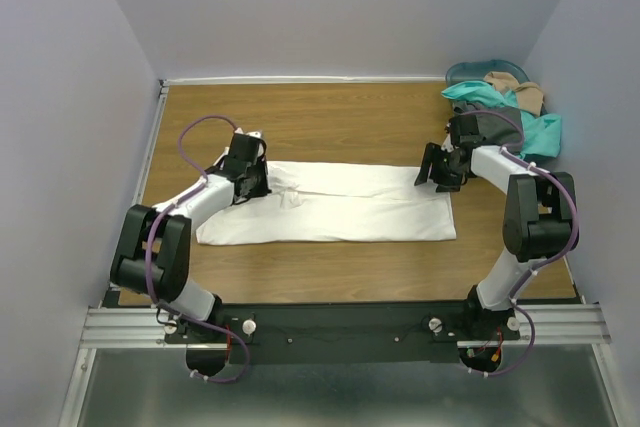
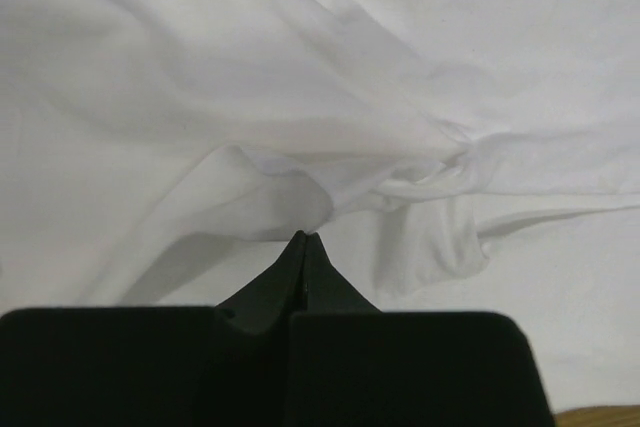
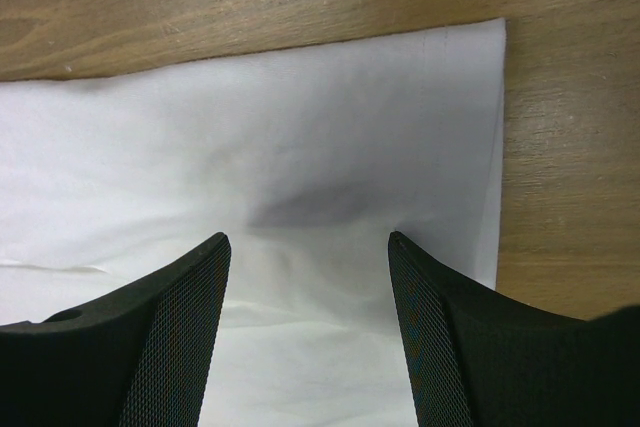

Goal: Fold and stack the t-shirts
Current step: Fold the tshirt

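Note:
The large white t-shirt (image 1: 340,209) lies folded into a long band across the middle of the table. My left gripper (image 1: 256,183) is down on its left end, shut, with a raised fold of white t-shirt (image 2: 400,67) bunched at its tips (image 2: 303,237). At the right end my right gripper (image 1: 436,175) stands open, its fingers wide apart just above the white t-shirt (image 3: 300,127) near the cloth's corner, nothing between them. Teal (image 1: 540,132), dark grey (image 1: 482,127) and tan (image 1: 522,89) t-shirts lie heaped at the far right.
A round teal basket (image 1: 468,70) sits in the back right corner behind the heap. Grey walls close the wooden table (image 1: 330,117) on three sides. The right forearm passes beside the dark grey shirt.

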Controlling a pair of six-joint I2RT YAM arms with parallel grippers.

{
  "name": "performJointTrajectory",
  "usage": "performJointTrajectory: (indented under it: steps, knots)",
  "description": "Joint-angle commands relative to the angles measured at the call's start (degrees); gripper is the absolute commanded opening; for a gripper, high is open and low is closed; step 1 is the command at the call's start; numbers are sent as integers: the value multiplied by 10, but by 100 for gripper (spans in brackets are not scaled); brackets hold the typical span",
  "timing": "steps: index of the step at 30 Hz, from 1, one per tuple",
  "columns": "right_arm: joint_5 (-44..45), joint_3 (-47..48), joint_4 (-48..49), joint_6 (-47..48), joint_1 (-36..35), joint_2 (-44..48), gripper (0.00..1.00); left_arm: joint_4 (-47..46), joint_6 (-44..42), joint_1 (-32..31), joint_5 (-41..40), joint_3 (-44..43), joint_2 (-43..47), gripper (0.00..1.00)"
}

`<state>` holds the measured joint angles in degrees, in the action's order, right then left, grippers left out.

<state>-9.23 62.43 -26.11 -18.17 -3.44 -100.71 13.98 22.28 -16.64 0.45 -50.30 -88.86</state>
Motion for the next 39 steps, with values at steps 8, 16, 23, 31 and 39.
performJointTrajectory:
  steps: [8,16,23,31,39]
  knots:
    - [-8,-22,8,2,-2,31,71,-10,35,-12,64,90,126,0]
    - [-3,-42,8,3,-2,45,71,-7,48,-28,112,122,183,0]
    - [-8,-48,8,7,-2,62,71,25,65,-27,96,102,228,0]
    - [-13,-48,6,17,-7,80,71,65,74,-19,108,53,229,64]
    - [-13,7,5,2,-95,62,72,186,140,6,-37,35,196,78]
